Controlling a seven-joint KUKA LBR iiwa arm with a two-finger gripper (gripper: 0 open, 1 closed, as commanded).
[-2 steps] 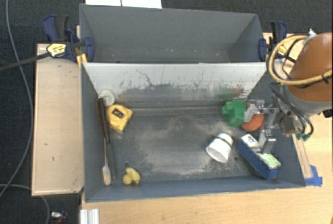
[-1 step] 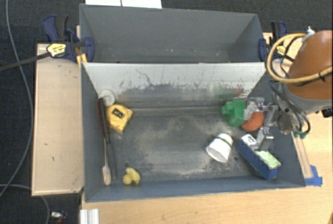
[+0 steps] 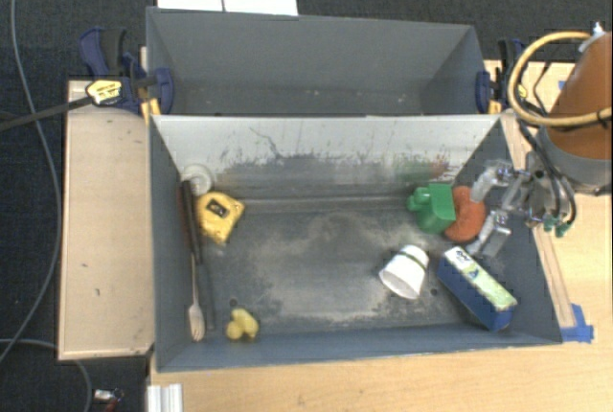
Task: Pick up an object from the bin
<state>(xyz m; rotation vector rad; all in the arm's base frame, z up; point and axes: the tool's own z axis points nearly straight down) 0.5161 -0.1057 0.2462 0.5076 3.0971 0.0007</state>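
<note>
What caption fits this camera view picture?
Gripper beside an orange lump and green block, right side of the grey bin.

The grey bin [image 3: 316, 252] carries a tape measure [image 3: 218, 216] at nine o'clock, a yellow toy [image 3: 240, 326] at eight, a white cup [image 3: 405, 271] and a blue box [image 3: 478, 289] at four, and a green block [image 3: 434, 205] at two.

Gripper [image 3: 491, 234] beside orange lump [image 3: 465, 224], green block [image 3: 433, 207]; white cup [image 3: 405, 271] near.

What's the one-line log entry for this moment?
pincer: low, right side of bin | nearest: orange thing, green block, blue-white box | white cup: on floor | status: nothing lifted
</note>
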